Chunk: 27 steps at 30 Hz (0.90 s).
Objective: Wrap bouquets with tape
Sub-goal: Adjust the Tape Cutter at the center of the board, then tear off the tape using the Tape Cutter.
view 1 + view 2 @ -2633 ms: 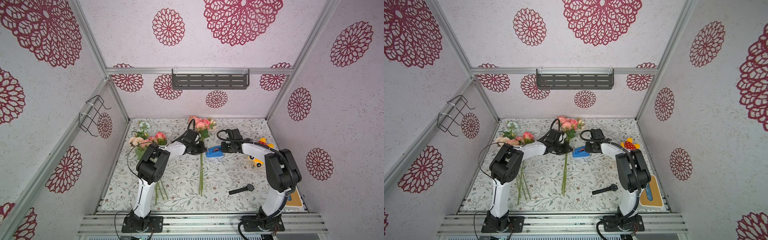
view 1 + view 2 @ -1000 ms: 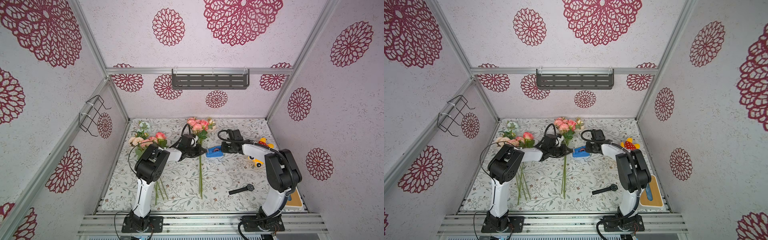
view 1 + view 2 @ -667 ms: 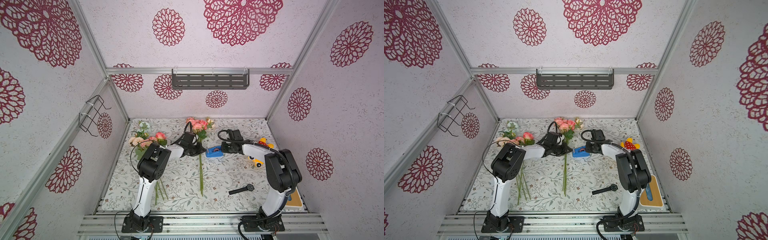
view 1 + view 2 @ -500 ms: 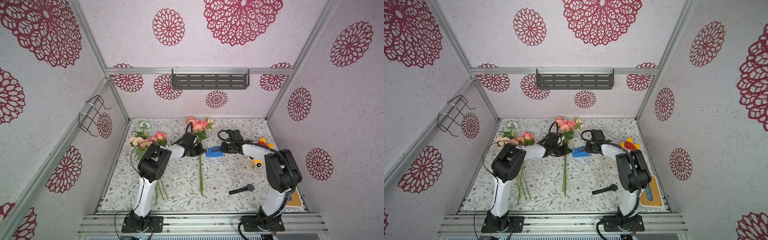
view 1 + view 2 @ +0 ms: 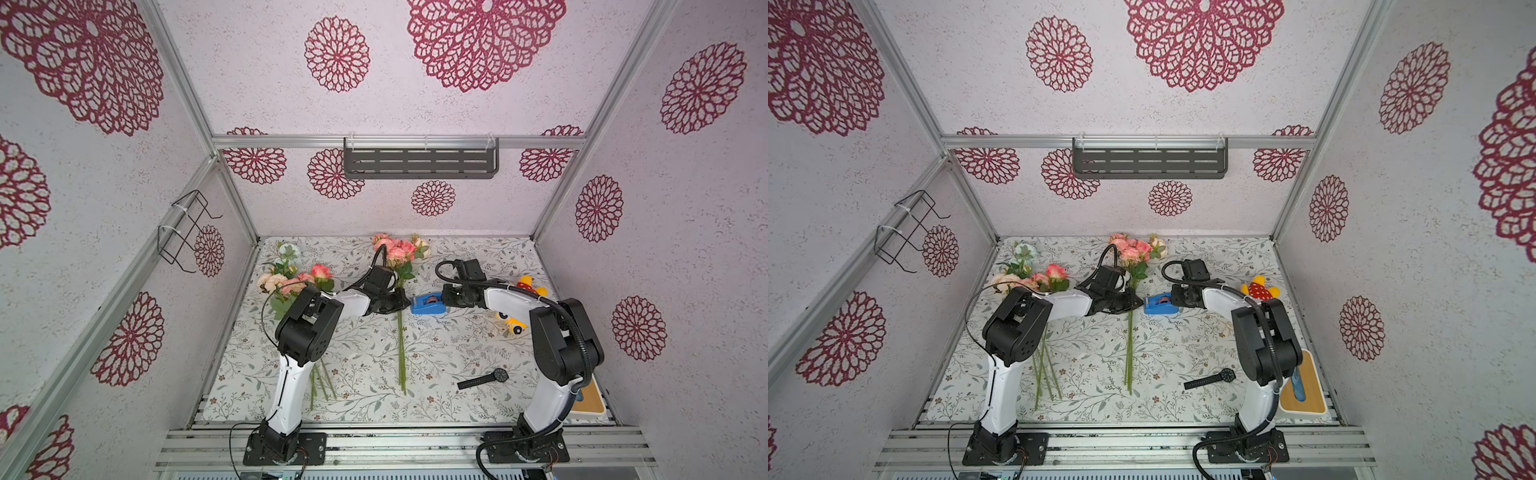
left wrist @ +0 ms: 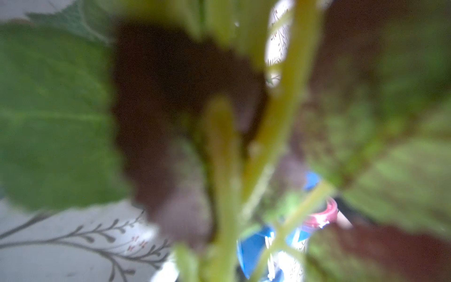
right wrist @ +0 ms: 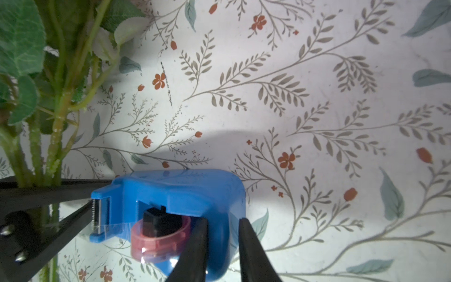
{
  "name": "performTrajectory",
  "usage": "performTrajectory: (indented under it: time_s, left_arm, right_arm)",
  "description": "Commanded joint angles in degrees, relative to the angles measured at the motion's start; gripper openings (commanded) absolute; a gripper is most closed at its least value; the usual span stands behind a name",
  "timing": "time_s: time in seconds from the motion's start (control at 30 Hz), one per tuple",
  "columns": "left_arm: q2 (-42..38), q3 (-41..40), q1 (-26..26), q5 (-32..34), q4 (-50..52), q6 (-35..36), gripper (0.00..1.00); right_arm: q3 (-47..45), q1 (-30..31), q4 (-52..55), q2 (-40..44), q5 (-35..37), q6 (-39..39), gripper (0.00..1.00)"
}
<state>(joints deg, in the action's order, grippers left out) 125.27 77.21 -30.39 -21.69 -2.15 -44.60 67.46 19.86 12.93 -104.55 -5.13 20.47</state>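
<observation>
Two bouquets lie on the floral mat. One bouquet (image 5: 295,282) (image 5: 1034,278) rests at the left under my left arm. The middle bouquet (image 5: 399,249) (image 5: 1133,249) has long green stems (image 7: 57,114) running toward the front. My left gripper (image 5: 400,300) (image 5: 1133,302) is shut on those stems; in the left wrist view blurred stems (image 6: 219,171) and leaves fill most of the picture. The tape sits in a blue dispenser (image 5: 427,303) (image 5: 1160,304) (image 7: 175,193) just right of the stems. My right gripper (image 5: 446,298) (image 7: 223,221) straddles the dispenser's rear wall, with a gap at one finger.
A yellow plush toy (image 5: 519,307) lies at the right behind my right arm. A black wristwatch (image 5: 484,379) lies front right, and a wooden tray (image 5: 590,401) stands at the front right corner. A wire basket (image 5: 183,232) hangs on the left wall.
My left wrist has turned and shifted a little with the middle bouquet in it. The right arm and the dispenser stay where they were.
</observation>
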Motion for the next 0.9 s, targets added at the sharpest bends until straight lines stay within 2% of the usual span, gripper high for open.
performTrajectory:
  time_s: [0.0,0.13,0.33,0.4,0.57,0.87]
  left_arm:
    - [-0.2,-0.3,0.9,2.0,1.2,1.8,0.0]
    - [-0.2,-0.8,0.9,1.5,-1.1,1.2,0.0]
    - [0.4,-1.7,0.9,-0.1,-3.5,0.4,0.0]
    - [0.2,-2.0,0.9,0.2,-3.8,0.5,0.0]
    - [0.5,-2.2,0.9,-0.7,-5.4,0.1,0.0]
    - [0.7,-2.6,0.9,-1.7,-6.9,-0.2,0.0]
  right_arm:
    - [3.9,1.5,6.3,2.5,4.4,-2.7,0.37]
    - [7.8,4.6,8.6,4.0,9.8,-5.1,0.42]
    - [10.2,12.2,7.3,4.6,12.6,-3.7,0.36]
    - [10.9,14.3,6.3,3.2,15.5,-3.6,0.36]
    - [14.8,16.5,8.5,-1.6,23.0,-5.5,0.46]
    - [13.3,18.8,4.4,-4.0,23.5,-13.7,0.57]
